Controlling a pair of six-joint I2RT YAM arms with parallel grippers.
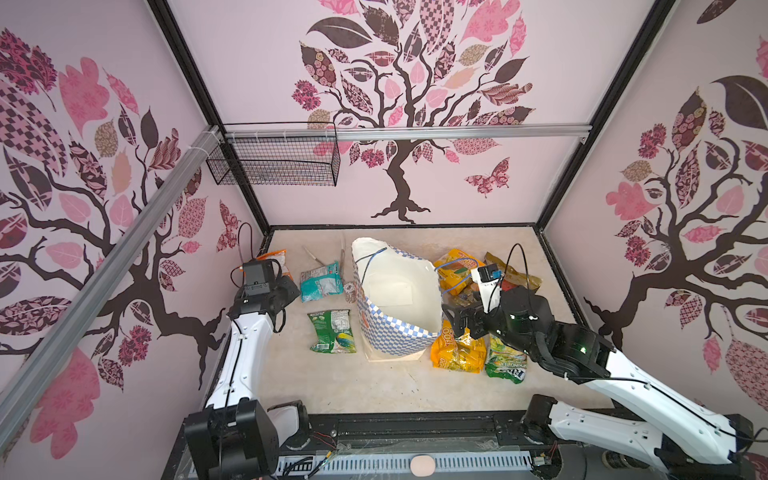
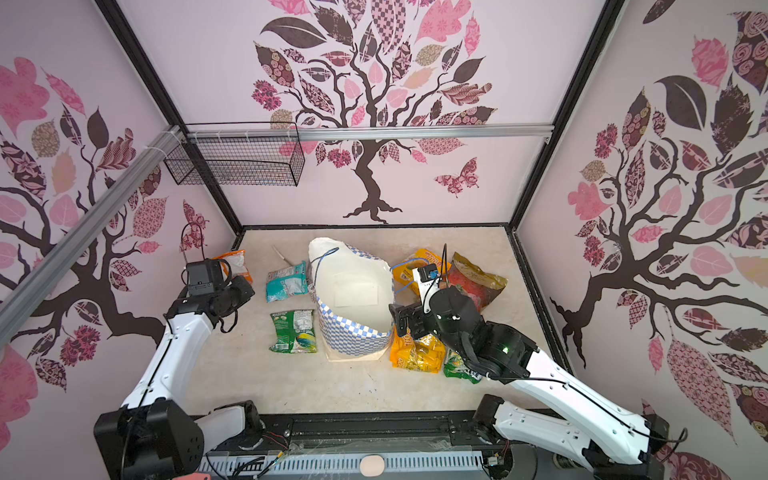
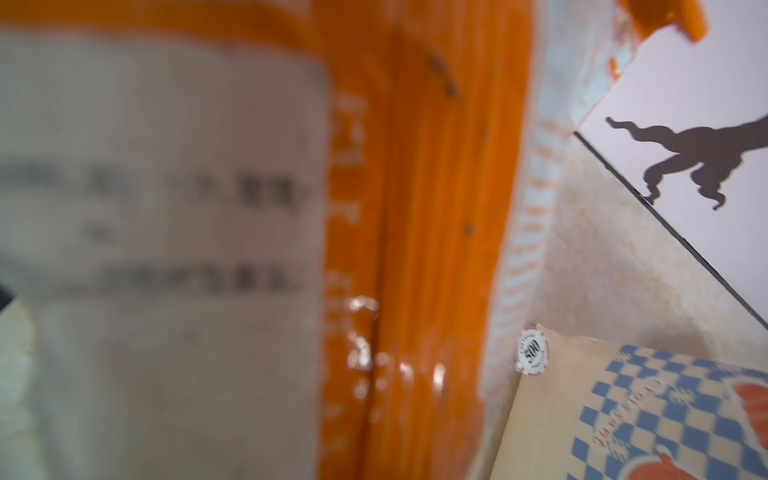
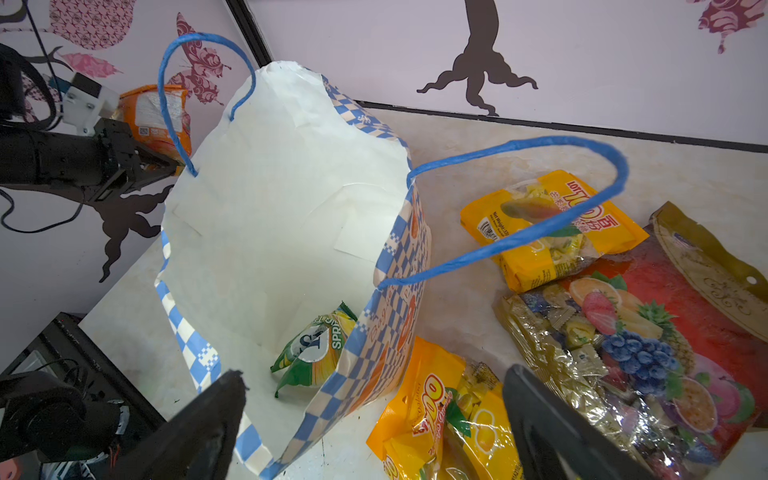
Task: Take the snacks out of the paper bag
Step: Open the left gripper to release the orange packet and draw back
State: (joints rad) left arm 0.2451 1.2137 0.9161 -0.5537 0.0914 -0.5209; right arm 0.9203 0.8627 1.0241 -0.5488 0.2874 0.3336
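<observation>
the paper bag (image 1: 390,332) stands upright in the middle of the desk (image 1: 374,386) with its mouth open. one snack is left in it: a green packet (image 4: 318,353) slumped on the bag's floor, leaning against the checked wall nearest the right arm. neither top view shows it, because that wall hides it.

the right end effector (image 4: 376,376) hangs just outside the rim on that same side. its fingers are spread wide and empty, and the bag's nearest corner shows between them. from there the packet lies down and slightly ahead, close inside the wall, with its long axis tilted up along the paper. the right arm is plainly the nearer one.

the left end effector (image 4: 168,164) is beyond the bag's far side, pressed together on an orange packet (image 4: 156,112) held up near the side wall.

the coming move, i'd judge, is a shift inward over the mouth, then a straight drop. the near blue cord handle (image 4: 540,199) droops outward, clear of that path.
</observation>
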